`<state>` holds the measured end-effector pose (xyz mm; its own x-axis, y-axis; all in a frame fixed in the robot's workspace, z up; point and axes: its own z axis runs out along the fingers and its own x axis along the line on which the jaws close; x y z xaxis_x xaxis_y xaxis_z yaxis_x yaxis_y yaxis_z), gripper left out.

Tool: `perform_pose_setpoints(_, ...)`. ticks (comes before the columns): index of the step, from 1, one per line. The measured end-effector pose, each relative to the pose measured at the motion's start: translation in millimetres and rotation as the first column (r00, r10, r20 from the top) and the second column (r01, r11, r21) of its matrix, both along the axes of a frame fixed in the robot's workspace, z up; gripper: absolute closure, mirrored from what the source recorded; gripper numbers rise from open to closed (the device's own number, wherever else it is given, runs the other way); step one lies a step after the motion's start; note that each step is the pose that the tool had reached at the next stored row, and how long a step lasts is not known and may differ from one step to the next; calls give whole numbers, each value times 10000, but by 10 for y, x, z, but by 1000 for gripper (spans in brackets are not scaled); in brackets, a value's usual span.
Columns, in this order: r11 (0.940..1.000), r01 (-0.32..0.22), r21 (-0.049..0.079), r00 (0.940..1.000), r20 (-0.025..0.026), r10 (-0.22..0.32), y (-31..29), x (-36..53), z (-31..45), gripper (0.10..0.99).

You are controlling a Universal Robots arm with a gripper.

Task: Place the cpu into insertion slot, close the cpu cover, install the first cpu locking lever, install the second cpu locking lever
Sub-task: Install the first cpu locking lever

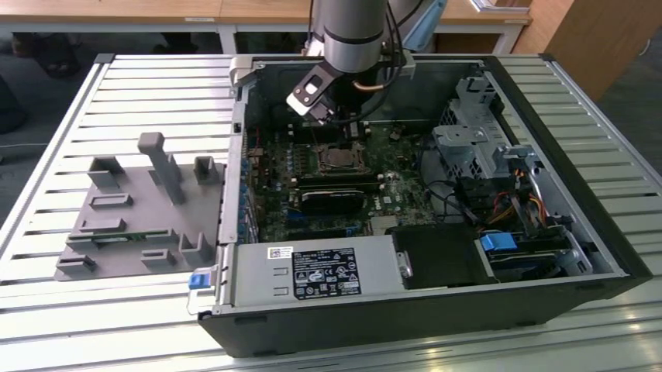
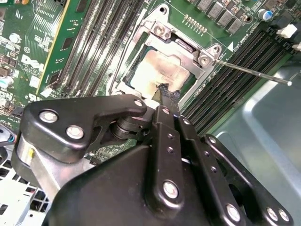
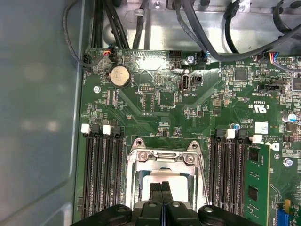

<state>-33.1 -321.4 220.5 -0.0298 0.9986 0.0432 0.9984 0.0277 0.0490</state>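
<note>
In the exterior view, the gripper (image 1: 349, 130), closed on nothing, was seen at 12 o'clock of the cpu (image 1: 336, 160).

Black label (image 1: 325, 273) on power supply (image 1: 253, 273), print illegible

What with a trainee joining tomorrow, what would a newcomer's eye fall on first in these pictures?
First, the open computer case on the slatted table, with the robot arm reaching down into it. In the second wrist view, the gripper, fingers together, is right at the pale cpu framed by the silver cpu cover, with a thin lever sticking out beside it.
</note>
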Motion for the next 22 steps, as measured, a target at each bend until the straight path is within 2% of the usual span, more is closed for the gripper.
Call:
perform_pose_setpoints(15,10000,0,7,10000,-6,0,-1,3,25,980)
perform_pose_setpoints(19,10000,0,10,10000,-4,0,0,3,55,980)
perform_pose_setpoints(22,10000,0,11,10000,-3,0,0,3,108,980)
